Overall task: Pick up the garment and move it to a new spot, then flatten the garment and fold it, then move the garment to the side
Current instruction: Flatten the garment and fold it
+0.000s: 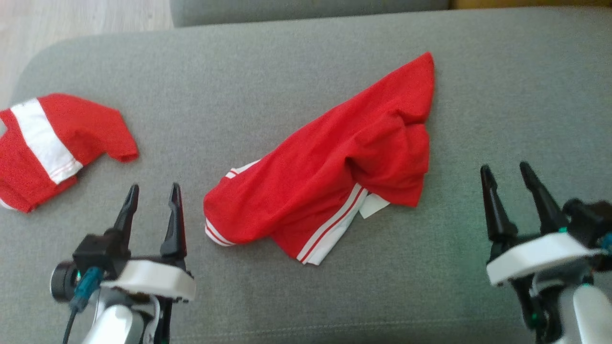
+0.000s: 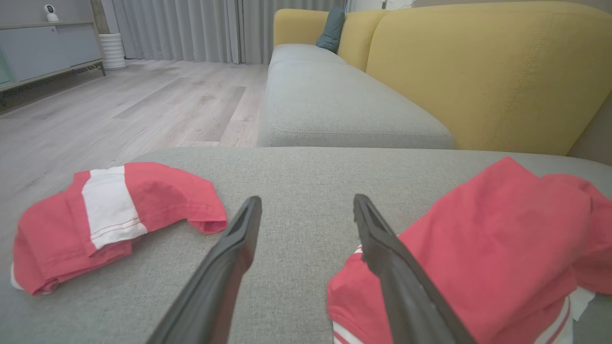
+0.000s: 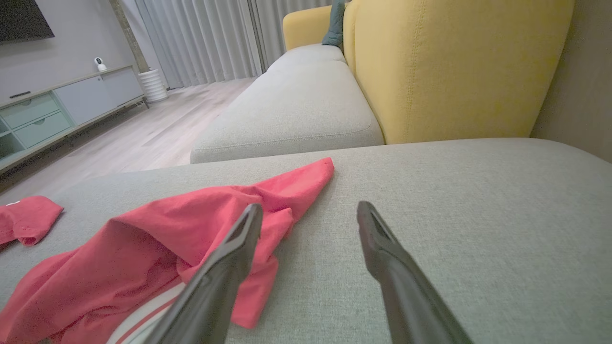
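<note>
Garment [image 1: 334,177] crumpled on sofa [image 1: 287,71] | left hand [image 1: 155,187] — spread, empty | right hand [image 1: 505,166] — spread, empty

Second red-and-white garment [image 1: 52,143]: cropped by left frame edge, head view. Crumpled red garment [image 1: 334,177]: white flap [image 1: 373,206] mostly tucked under lower hem. Small white object [image 2: 50,12], upper left, left wrist view: a home security camera

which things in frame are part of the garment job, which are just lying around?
Job: crumpled red garment, mid-cushion; left gripper, open; right gripper, open; grey cushion under it.
Lying about: red-and-white garment at far left, apparently folded; yellow sofa back; teal pillow; sideboard.
</note>
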Tool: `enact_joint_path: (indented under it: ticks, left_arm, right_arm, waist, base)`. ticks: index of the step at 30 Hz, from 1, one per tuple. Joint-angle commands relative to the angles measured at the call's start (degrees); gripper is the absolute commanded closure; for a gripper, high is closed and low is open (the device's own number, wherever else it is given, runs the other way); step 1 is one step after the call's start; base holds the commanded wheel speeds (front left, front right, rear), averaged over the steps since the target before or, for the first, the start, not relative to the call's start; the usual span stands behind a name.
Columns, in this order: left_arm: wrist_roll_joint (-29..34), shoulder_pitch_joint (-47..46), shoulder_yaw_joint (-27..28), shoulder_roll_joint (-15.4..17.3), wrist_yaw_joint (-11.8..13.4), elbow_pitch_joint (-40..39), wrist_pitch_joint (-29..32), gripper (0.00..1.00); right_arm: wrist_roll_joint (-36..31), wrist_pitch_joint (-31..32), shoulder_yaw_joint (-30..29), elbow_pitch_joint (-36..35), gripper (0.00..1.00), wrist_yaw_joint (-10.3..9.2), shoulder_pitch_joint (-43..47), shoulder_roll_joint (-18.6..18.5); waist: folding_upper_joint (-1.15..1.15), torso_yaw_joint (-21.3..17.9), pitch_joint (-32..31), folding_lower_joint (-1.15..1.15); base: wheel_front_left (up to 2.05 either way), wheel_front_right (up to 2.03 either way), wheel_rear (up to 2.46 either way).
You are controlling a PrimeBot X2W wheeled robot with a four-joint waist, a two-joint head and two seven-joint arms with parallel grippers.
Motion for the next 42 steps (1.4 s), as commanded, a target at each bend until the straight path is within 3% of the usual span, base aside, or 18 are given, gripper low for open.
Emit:
enact_joint_path:
  ticks: [1, 7, 14, 23, 32, 33, 34, 36, 42]
  left_arm:
    - [0.97, -4.13, 2.62, 0.3, -0.46, -1.95, -0.69, 0.0]
    - [1.79, -6.73, 2.54, -0.77, -1.52, -2.07, -0.69, 0.0]
    - [3.31, -10.82, 2.42, -2.53, -3.33, -1.94, -0.69, 0.0]
    - [5.31, -15.23, 2.58, -5.12, -6.11, -0.21, -0.69, 0.0]
    - [7.29, -16.14, 3.81, -7.63, -8.32, 1.04, -0.69, 0.0]
    - [7.45, -16.1, 3.98, -7.81, -8.5, 1.15, -0.69, 0.0]
    - [7.6, -16.04, 4.17, -7.98, -8.68, 1.25, -0.69, 0.0]
    - [7.89, -15.79, 4.57, -8.26, -8.97, 1.46, -0.69, 0.0]
    - [8.78, -14.5, 5.97, -8.6, -9.51, 1.69, -0.69, 0.0]
  right_arm:
    - [1.15, 0.36, 0.83, -0.85, 0.0, -0.05, -4.41, -1.74]
    - [2.27, 1.51, 0.93, 3.11, 0.0, -0.05, -9.84, -3.35]
    - [3.68, 3.22, 2.13, 12.34, 0.0, -0.05, -23.05, -5.58]
    - [4.86, 6.37, 6.91, 30.81, 0.0, -0.05, -41.09, -9.31]
    - [4.83, 12.09, 15.29, 50.49, 0.0, -0.05, -47.81, -10.13]
    - [5.02, 12.51, 15.57, 51.84, 0.11, -0.05, -47.92, -9.93]
    - [5.32, 12.88, 15.71, 53.06, 0.55, -0.05, -47.97, -9.71]
    - [5.55, 12.7, 15.99, 54.72, 1.0, -0.05, -48.03, -9.36]
    - [8.01, 4.51, 16.58, 52.88, 1.0, -0.05, -46.76, -8.43]
  waist:
    - [0.0, 0.53, 1.61, 0.0]
    - [0.0, 1.95, 4.93, 0.0]
    - [0.0, 4.06, 10.33, 0.0]
    - [0.0, 6.66, 13.88, 0.0]
    - [0.0, 7.83, 14.42, 0.0]
    - [0.0, 7.84, 14.38, 0.0]
    - [0.0, 7.82, 14.28, 0.0]
    - [0.0, 7.69, 13.96, 0.0]
    - [0.0, 6.55, 12.54, 0.0]
  base:
    - [0.0, 0.0, 0.0]
    - [0.0, 0.0, 0.0]
    - [0.0, 0.0, 0.0]
    - [0.0, 0.0, 0.0]
    - [0.0, 0.0, 0.0]
    - [0.0, 0.0, 0.0]
    - [0.0, 0.0, 0.0]
    - [0.0, 0.0, 0.0]
    - [0.0, 0.0, 0.0]
